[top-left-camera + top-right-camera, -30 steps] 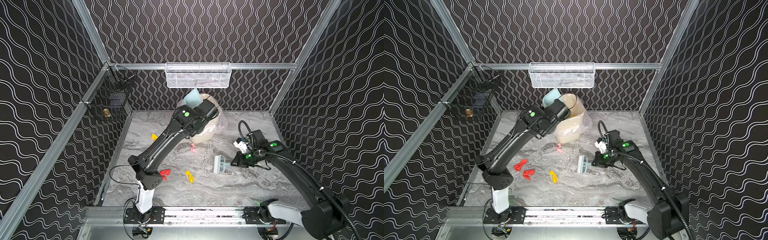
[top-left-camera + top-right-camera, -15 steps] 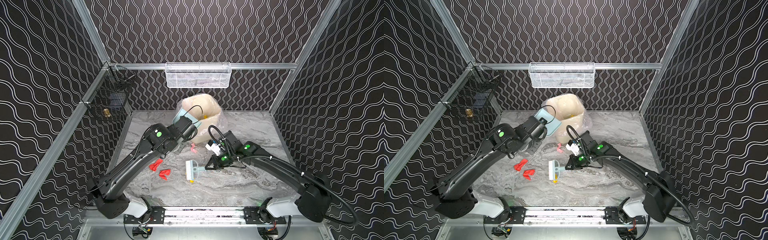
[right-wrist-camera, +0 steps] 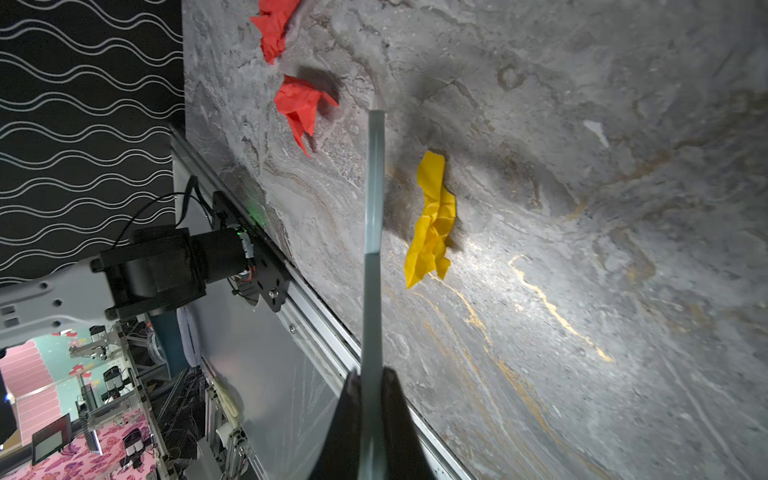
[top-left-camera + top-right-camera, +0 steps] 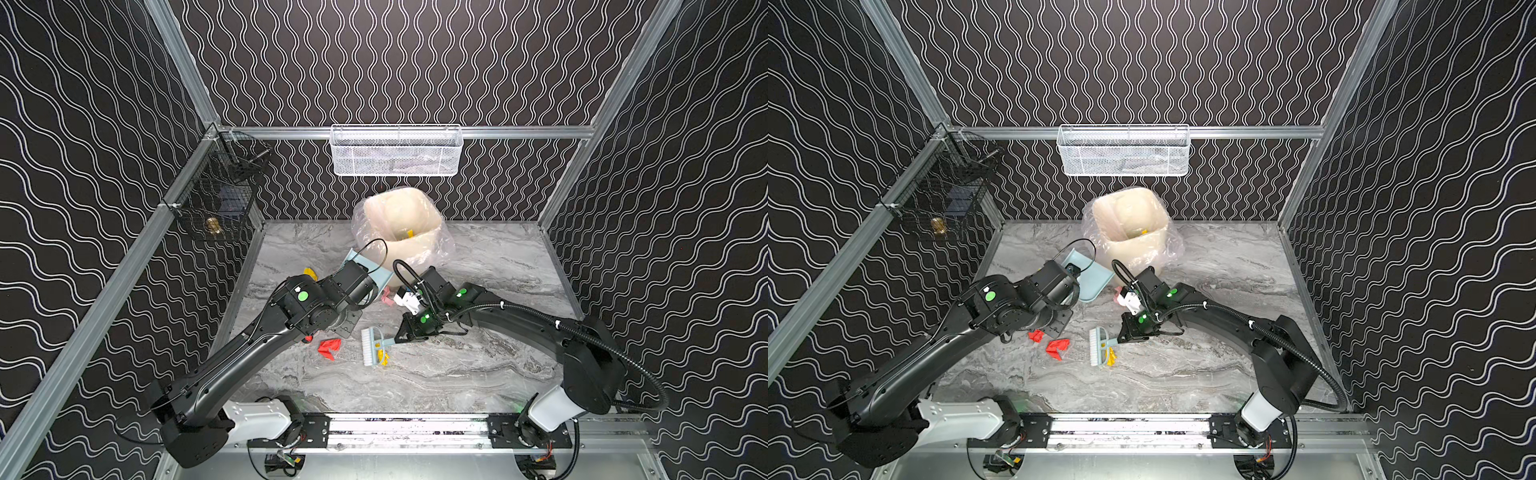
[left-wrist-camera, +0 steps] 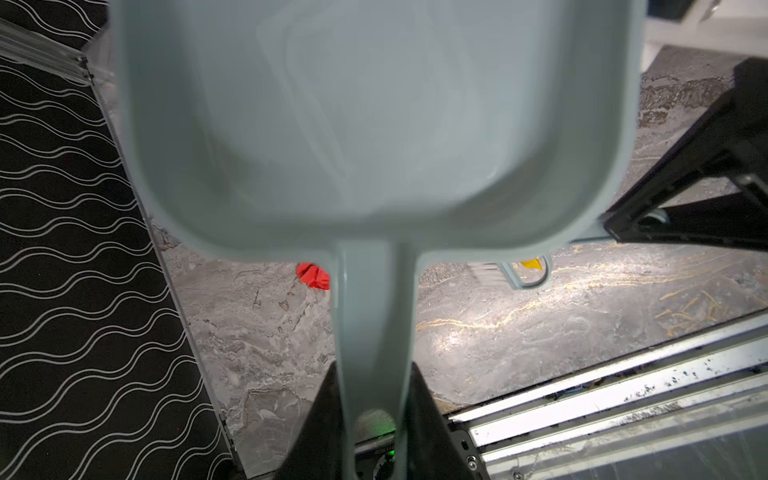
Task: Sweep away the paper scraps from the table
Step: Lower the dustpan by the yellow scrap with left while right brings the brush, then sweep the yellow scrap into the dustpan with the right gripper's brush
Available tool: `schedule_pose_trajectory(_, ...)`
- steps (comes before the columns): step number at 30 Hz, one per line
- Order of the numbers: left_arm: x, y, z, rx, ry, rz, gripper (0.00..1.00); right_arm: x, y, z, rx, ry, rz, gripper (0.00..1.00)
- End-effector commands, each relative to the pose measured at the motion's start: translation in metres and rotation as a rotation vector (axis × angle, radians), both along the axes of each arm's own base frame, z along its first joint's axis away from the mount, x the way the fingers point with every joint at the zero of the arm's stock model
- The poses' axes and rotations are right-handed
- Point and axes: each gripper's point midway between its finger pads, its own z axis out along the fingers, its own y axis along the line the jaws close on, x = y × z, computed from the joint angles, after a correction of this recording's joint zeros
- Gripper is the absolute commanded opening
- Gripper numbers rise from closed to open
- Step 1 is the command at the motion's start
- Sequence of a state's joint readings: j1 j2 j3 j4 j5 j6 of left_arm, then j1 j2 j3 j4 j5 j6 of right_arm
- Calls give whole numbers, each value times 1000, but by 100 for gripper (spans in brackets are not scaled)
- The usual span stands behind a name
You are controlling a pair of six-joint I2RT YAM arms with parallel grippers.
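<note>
My left gripper (image 5: 374, 374) is shut on the handle of the pale blue dustpan (image 5: 374, 124) (image 4: 1090, 274), held tilted above the table (image 4: 478, 374) in front of the bin. My right gripper (image 3: 372, 374) (image 4: 401, 336) is shut on the handle of the brush (image 4: 371, 347) (image 3: 372, 208), whose white bristles rest on the table. A yellow paper scrap (image 4: 382, 357) (image 3: 434, 216) lies against the brush on its handle side. Two red scraps (image 4: 1057, 348) (image 4: 1036, 336) lie just left of the bristles. A pink scrap (image 4: 386, 295) and another yellow one (image 4: 309, 272) lie farther back.
A cream bin (image 4: 405, 232) with a clear liner stands at the back middle, a yellow scrap inside. A white mesh basket (image 4: 397, 151) hangs on the back rail and a black wire basket (image 4: 220, 199) on the left rail. An aluminium rail (image 4: 415, 428) edges the front.
My left arm has brought the dustpan down from over the bin to low in front of it. My right arm has carried the brush leftward up to the yellow scrap.
</note>
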State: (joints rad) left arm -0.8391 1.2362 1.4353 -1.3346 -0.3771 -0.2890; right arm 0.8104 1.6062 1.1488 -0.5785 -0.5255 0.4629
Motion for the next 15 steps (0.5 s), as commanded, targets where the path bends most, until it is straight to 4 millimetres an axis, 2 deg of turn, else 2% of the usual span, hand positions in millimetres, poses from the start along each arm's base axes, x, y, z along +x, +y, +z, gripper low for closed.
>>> schedule_pose_trajectory(1,-2,-7,-4,-42,14,5,0,-6,-18,-10,-73,19,-33,0)
schedule_pose_trajectory(6,-6,-13,-12,-38,47,-14,0,-14,-45,-13,-117,44,-77,0)
schedule_pose_trajectory(11,-16,-20,-25,-28,87,-43,0,-19,-79,-13,-167,62,-121,0)
schedule_pose_trajectory(12,-19,-21,-27,-29,93,-49,0,-25,-91,-22,-190,86,-131,0)
schedule_pose_trajectory(15,-27,-24,-33,-27,113,-63,0,-22,-118,-21,-210,100,-182,0)
